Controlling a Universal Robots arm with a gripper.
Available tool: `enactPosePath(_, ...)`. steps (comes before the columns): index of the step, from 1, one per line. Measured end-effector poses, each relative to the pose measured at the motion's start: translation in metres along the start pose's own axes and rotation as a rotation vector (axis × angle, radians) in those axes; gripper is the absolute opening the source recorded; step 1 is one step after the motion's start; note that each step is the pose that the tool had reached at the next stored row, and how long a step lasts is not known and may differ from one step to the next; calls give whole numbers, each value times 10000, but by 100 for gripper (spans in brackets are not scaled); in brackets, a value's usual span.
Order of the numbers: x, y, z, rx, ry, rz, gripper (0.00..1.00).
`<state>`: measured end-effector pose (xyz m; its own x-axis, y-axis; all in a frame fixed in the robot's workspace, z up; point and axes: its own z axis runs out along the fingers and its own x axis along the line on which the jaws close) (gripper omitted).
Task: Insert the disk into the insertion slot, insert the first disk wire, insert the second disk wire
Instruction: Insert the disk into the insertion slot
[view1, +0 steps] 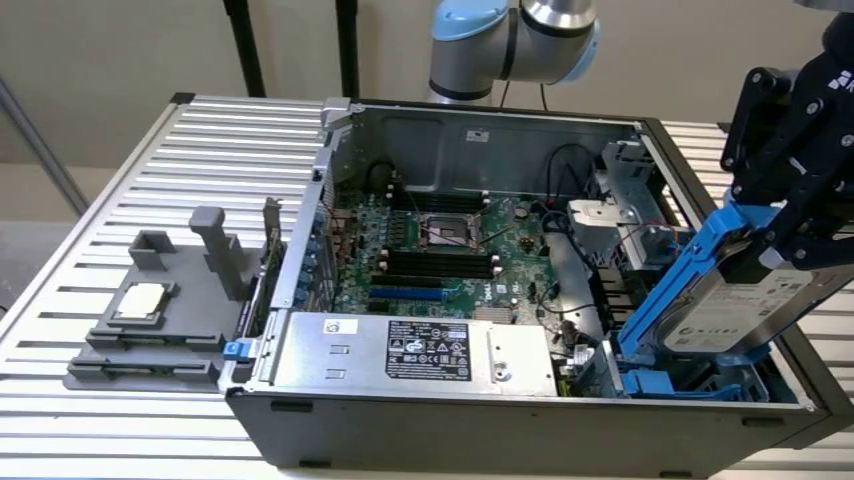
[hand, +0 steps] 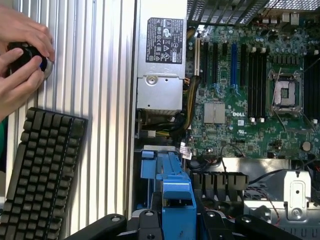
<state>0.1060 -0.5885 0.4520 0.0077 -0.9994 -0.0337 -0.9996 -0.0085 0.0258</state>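
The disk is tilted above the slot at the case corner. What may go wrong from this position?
1. The disk, held by the gripper, leans at an angle with its lower end at the slot. It may jam against the slot's wall instead of sliding in.
2. Thin wires run close beside the slot. The disk may catch or pinch them.

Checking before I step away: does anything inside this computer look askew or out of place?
Yes. The disk is steeply tilted, its lower end at the insertion slot and its upper end raised in the claw, not seated flat. Nothing else stands out.
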Motion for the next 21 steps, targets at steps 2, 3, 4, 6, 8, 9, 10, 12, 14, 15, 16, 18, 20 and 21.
enactPosePath(2,2,0,12,0,-6,-1,32)
enactPosePath(3,4,0,16,0,-14,-3,32)
enactPosePath(4,7,0,21,0,-24,-5,32)
enactPosePath(6,12,0,26,0,-66,-9,32)
enactPosePath(8,23,0,30,1,-125,-12,32)
enactPosePath(9,27,-1,32,1,-161,-14,32)
enactPosePath(10,32,-1,33,1,-190,-16,32)
enactPosePath(12,36,-1,34,1,-217,-17,32)
enactPosePath(14,40,0,38,1,-226,-17,32)
enactPosePath(15,42,-1,40,1,-226,-18,32)
enactPosePath(16,44,-1,43,1,-225,-18,32)
enactPosePath(18,48,-1,51,1,-226,-19,32)
enactPosePath(20,51,-1,58,1,-228,-19,32)
enactPosePath(21,54,-1,62,1,-232,-20,32)
